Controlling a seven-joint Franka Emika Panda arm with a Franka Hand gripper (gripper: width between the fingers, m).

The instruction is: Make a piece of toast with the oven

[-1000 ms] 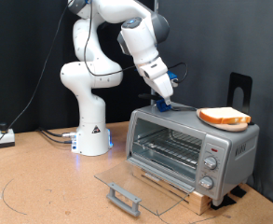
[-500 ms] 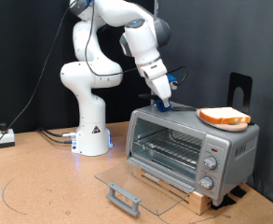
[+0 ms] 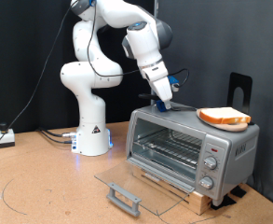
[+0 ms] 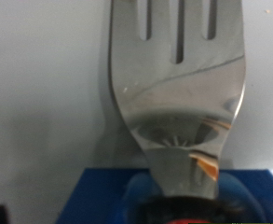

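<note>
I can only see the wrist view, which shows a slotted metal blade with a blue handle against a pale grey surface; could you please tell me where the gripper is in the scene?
Observer: The gripper is above the top of the boxy silver-grey toaster oven, toward the exterior view's left end of it.
Operator: Thank you. Where is the bread?
Observer: The flat slice of toast with a golden-brown crust lies on a round tan wooden plate on the oven's top, at the exterior view's right of the gripper.
Operator: Is the oven door shut?
Observer: No, the glass door is folded down open, and the wire rack inside looks bare.
</note>
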